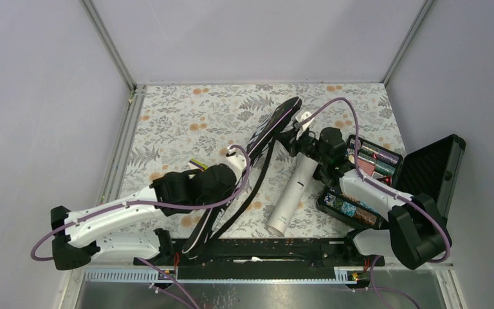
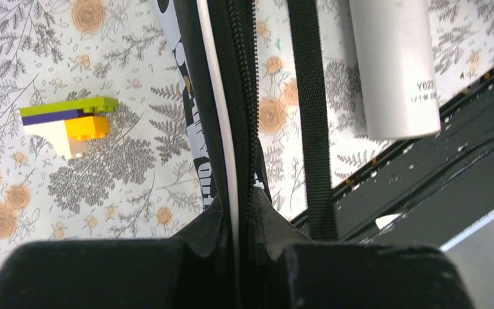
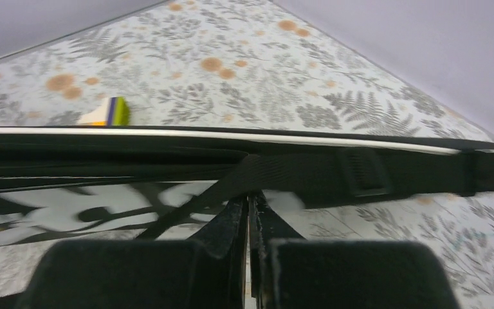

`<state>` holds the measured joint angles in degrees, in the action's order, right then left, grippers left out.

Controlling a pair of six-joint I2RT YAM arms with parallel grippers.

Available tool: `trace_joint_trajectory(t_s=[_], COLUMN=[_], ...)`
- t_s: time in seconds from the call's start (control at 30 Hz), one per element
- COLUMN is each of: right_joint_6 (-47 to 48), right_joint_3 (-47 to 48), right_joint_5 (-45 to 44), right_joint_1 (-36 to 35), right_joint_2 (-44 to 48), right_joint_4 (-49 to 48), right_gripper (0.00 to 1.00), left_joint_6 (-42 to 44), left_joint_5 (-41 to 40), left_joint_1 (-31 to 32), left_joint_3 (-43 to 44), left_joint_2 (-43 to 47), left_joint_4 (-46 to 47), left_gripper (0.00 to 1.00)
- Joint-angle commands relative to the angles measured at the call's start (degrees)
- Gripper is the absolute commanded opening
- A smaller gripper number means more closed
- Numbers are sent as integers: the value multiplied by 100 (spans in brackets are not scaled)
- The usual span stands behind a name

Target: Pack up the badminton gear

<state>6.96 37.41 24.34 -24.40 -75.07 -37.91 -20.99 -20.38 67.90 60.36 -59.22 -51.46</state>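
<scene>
Racket bag (image 1: 276,119) is held up slantwise above the flowered surface (image 1: 180,116), its broad end far from the arms and its narrow end near their bases. Both arms hold it. The left fingers (image 2: 116,277) are nearly together, pinching the bag's edge beside the zipper (image 2: 241,96) and its white piping. The right fingers (image 3: 135,277) are just as narrow, clamped on black fabric where the strap (image 3: 334,174) crosses.

The packing looks partly done. No rackets show anywhere, so they are probably inside, and the stretch of zipper seen from the left wrist looks closed. The white tube (image 1: 292,193) lies outside on the surface, just beside the bag, so it is left to stow. No shuttlecocks are visible; they may be in the tube.

How far the zipper runs shut cannot be told, since the arms and cables cover much of the bag from above. The right wrist view is blurred. A small coloured block (image 2: 71,122) sits near the bag, and an open black case (image 1: 434,170) stands to the right.
</scene>
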Motion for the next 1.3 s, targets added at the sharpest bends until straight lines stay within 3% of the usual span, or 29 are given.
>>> trace_joint_trajectory(t_s=[0.0, 0.4, 0.47, 0.57, 0.7, 0.83, 1.0, 1.17, 1.27], right_joint_6=[-142, -280, -487, -823, -1169, -1467, -1821, -2196, -2422], right_joint_3=[-173, -360, -351, -225, -165, 139, 461, 913, 1043], right_joint_5=[385, 319, -31, -935, -1229, -1652, -1906, -2005, -2129], right_joint_1=[-519, -1335, -1346, -1337, -1325, -1327, -1308, -1295, -1286], right_joint_2=[492, 755, 757, 721, 591, 437, 368, 142, 72], right_joint_4=[-235, -192, -200, 56, -154, 217, 355, 582, 568], right_gripper=[0, 0, 0, 0, 0, 0, 0, 0, 0], left_joint_6=[229, 530, 531, 764, 1418, 2245, 3398, 3422, 3331], left_joint_5=[-184, 322, 430, 459, 433, 699, 1167, 1340, 1527], left_joint_1=[-235, -976, -1089, -1112, -1106, -1103, -915, -807, -766], left_joint_3=[108, 421, 545, 800, 953, 789, -211, -1166, -1538], left_joint_2=[-256, -1491, -1649, -1644, -1084, -125, 1584, 2621, 2758], left_joint_4=[1311, 2237, 2286, 2121, 1662, 1222, 1347, 1777, 2019], left_gripper=[0, 7, 14, 37, 56, 64, 72, 78, 78])
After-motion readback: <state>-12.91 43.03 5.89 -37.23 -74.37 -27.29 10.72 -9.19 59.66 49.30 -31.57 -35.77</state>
